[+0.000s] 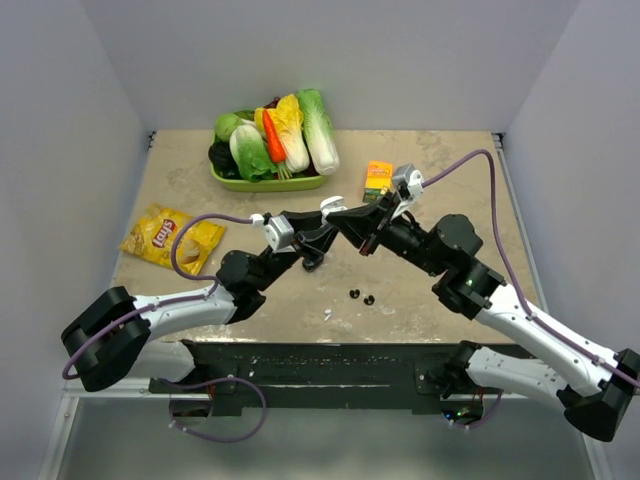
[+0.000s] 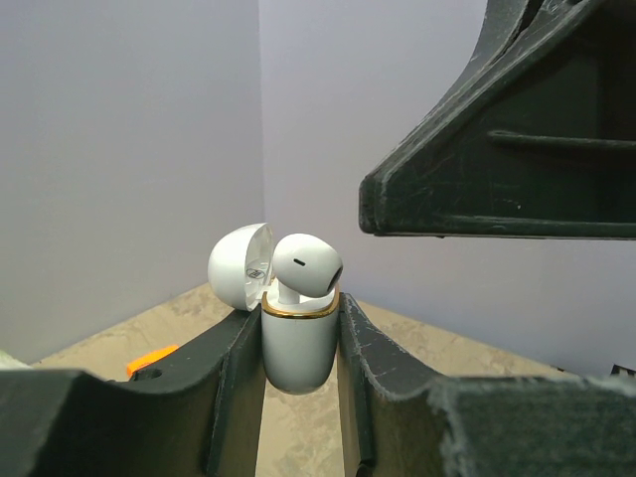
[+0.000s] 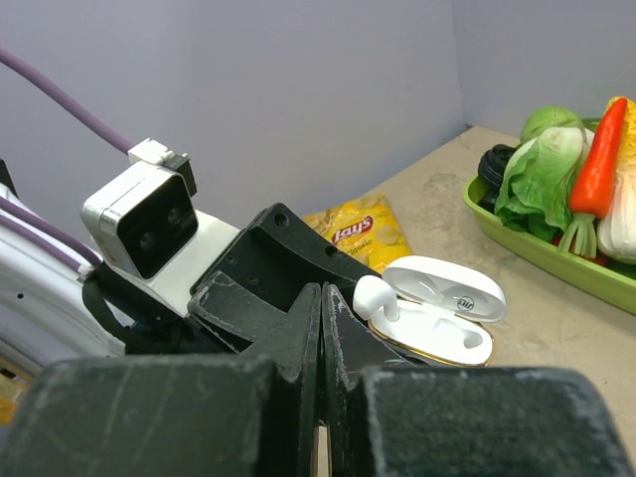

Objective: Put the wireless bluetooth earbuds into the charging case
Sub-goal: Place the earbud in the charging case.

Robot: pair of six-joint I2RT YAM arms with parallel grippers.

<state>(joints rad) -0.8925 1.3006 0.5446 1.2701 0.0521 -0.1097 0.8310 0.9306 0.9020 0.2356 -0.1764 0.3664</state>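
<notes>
The white charging case [image 2: 297, 350], gold-rimmed with its lid [image 2: 237, 266] flipped open, is held off the table with my left gripper [image 2: 298, 343] shut on its body. A white earbud [image 2: 306, 264] stands in it, its head sticking above the rim. In the right wrist view the same earbud [image 3: 373, 296] sits at the left end of the case [image 3: 449, 341], just beside my right gripper [image 3: 321, 298], which is shut and empty. From above, both grippers meet at the case [image 1: 332, 205]. Two black earbuds [image 1: 361, 297] and a tiny white piece [image 1: 328, 314] lie on the table below.
A green tray [image 1: 268, 183] of toy vegetables stands at the back. An orange box [image 1: 378, 178] lies to its right, close behind the right wrist. A yellow chips bag [image 1: 170, 238] lies at the left. Grey walls enclose the table on three sides.
</notes>
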